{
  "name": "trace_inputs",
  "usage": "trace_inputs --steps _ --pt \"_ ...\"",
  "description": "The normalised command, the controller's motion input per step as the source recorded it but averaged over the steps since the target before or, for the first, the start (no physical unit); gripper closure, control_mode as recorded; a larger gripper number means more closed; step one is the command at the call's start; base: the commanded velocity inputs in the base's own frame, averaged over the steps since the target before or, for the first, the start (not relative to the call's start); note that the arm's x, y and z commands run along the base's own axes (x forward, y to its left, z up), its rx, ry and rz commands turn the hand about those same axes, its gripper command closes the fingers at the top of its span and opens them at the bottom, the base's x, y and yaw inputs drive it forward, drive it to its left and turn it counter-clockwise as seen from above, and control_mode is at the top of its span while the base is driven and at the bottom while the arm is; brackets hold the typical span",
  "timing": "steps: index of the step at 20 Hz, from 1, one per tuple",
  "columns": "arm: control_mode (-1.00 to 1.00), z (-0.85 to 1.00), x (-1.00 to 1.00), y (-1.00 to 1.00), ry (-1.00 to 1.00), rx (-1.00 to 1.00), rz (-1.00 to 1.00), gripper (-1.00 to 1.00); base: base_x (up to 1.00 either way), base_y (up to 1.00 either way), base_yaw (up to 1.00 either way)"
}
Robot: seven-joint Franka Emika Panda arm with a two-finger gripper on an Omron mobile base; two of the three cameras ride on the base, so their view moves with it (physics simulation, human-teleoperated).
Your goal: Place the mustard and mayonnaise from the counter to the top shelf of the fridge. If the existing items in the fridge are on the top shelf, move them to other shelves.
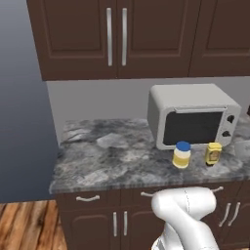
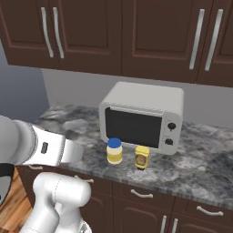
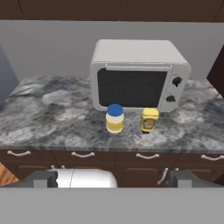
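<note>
The mayonnaise (image 1: 181, 155) (image 2: 114, 151) (image 3: 114, 119), a cream jar with a blue lid, stands on the grey marbled counter (image 1: 112, 156) (image 3: 52, 118) just in front of the microwave. Right beside it is the mustard (image 1: 213, 154) (image 2: 142, 157) (image 3: 149, 120), a squat yellow bottle with a dark label. My gripper (image 3: 114, 178) is open, held back from the counter's front edge and facing both, with its fingertips (image 3: 46, 178) far apart and nothing between them. A plain grey wall shows left of the counter. The fridge, its top shelf, the other shelves and the existing items are out of view.
A pale grey microwave (image 1: 193, 114) (image 2: 141, 116) (image 3: 138, 74) sits at the back of the counter behind both containers. Dark brown wall cabinets (image 1: 114, 34) hang above and drawers with silver handles (image 3: 83, 154) run below. Wooden floor (image 1: 24, 224) lies at the lower left.
</note>
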Motion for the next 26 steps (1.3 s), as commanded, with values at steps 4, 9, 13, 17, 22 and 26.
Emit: trace_inputs --steps 4,9,13,17,22,26 --pt "-1.00 -0.19 0.40 0.09 0.07 0.00 -0.02 -1.00 0.13 0.01 0.00" --pt "-1.00 -0.66 0.74 0.05 0.02 0.01 -0.04 -1.00 0.00 0.00 0.00" --pt "-1.00 -0.80 0.85 0.00 0.00 0.01 -0.02 -1.00 0.00 0.00 0.00" --pt "-1.00 -0.68 0.94 0.00 0.00 0.00 -0.01 -1.00 0.00 0.00 0.00" --pt "-1.00 -0.51 0.90 0.00 0.03 0.00 -0.03 -1.00 0.00 0.00 0.00" --pt "-1.00 -0.58 0.65 0.00 0.10 0.00 -0.02 -1.00 0.00 0.00 0.00"
